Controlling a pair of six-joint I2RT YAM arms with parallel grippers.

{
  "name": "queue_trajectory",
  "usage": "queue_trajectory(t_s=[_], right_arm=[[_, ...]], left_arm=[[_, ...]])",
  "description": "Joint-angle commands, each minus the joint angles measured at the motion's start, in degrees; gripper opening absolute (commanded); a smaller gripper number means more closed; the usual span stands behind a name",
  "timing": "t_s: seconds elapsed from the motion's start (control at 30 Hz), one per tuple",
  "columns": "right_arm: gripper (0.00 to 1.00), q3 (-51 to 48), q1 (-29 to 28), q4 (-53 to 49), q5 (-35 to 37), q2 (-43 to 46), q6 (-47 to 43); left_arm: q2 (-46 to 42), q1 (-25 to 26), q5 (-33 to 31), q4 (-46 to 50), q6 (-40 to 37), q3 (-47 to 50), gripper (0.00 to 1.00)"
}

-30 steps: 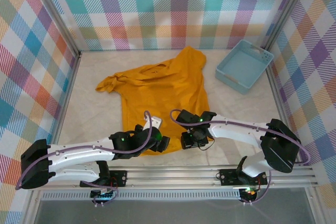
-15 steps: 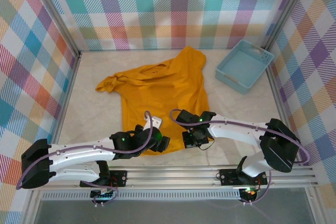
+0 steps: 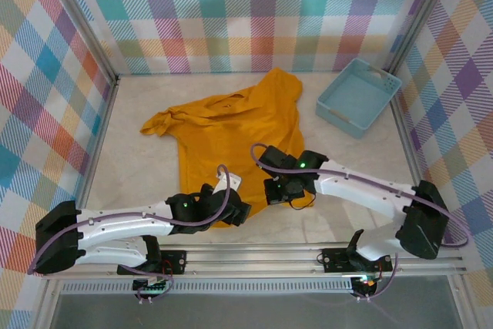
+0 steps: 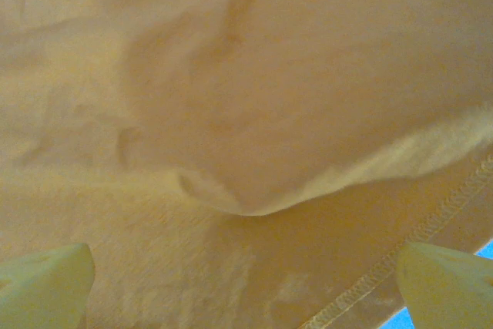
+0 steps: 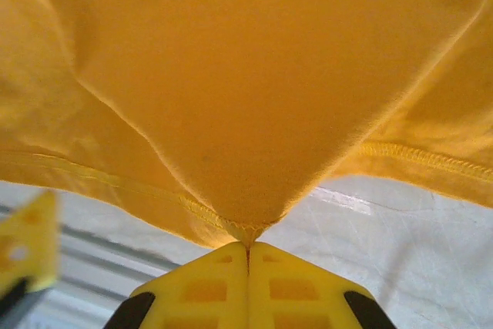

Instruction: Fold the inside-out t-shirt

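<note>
The mustard-orange t-shirt (image 3: pixel 235 132) lies spread on the white table, plain face up, with one sleeve bunched at the left. My right gripper (image 3: pixel 279 193) is shut on the shirt's near hem; in the right wrist view the stitched hem (image 5: pixel 245 230) is pinched in the yellow fingers (image 5: pixel 248 248) and the cloth hangs lifted above the table. My left gripper (image 3: pixel 234 211) sits at the near hem's left part. In its wrist view the pale fingertips (image 4: pixel 48 281) stand wide apart over the cloth (image 4: pixel 246 113), open, with the hem seam (image 4: pixel 431 225) at the right.
A light blue basket (image 3: pixel 357 96) sits at the back right by the wall. Checked walls close off the left, back and right. Bare white table (image 3: pixel 347 167) lies right of the shirt, and the metal rail (image 3: pixel 254 256) runs along the near edge.
My right gripper has risen, with only a small shift sideways, carrying the pinched hem with it. The left gripper has shifted only slightly.
</note>
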State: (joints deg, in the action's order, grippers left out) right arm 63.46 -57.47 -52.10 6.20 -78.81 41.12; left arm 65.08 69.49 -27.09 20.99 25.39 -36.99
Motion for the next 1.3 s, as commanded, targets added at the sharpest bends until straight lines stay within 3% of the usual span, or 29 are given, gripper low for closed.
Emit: queue_trajectory(t_s=[0.0, 0.3, 0.5, 0.97, 1.03, 1.1, 1.13, 1.27], right_arm=[[0.00, 3.13, -0.25, -4.39, 1.10, 1.46, -1.82], [0.00, 5.67, 0.36, -3.27, 0.54, 1.64, -1.87], [0.00, 5.26, 1.32, -2.12, -0.93, 1.46, -0.72], [0.00, 4.90, 4.12, -2.91, -1.41, 0.40, 0.19], [0.00, 5.72, 4.12, -2.95, -1.92, -0.50, 0.44], [0.00, 6.45, 4.12, -2.28, -2.77, -1.23, 0.71], [0.00, 6.56, 4.10, -1.81, -3.28, -1.43, 0.80], [0.00, 6.94, 4.12, -0.33, -4.11, -1.54, 1.06]], left_arm=[[0.08, 1.95, -0.91, -1.53, -3.40, -3.95, 1.00], [7.18, 3.47, -0.72, -7.11, -4.67, -8.49, 0.99], [12.25, 3.97, -3.35, -3.18, -3.62, -10.90, 0.93], [9.89, 5.05, -7.32, 1.55, -2.25, -10.03, 0.55], [9.32, 5.84, -6.75, 1.64, -2.50, -10.13, 0.60], [10.18, 9.02, -9.43, 2.64, -2.91, -11.54, 0.82], [11.22, 10.05, -10.24, 2.99, -2.81, -12.30, 0.88], [16.17, 10.60, -12.50, 3.16, -0.97, -14.18, 0.92]])
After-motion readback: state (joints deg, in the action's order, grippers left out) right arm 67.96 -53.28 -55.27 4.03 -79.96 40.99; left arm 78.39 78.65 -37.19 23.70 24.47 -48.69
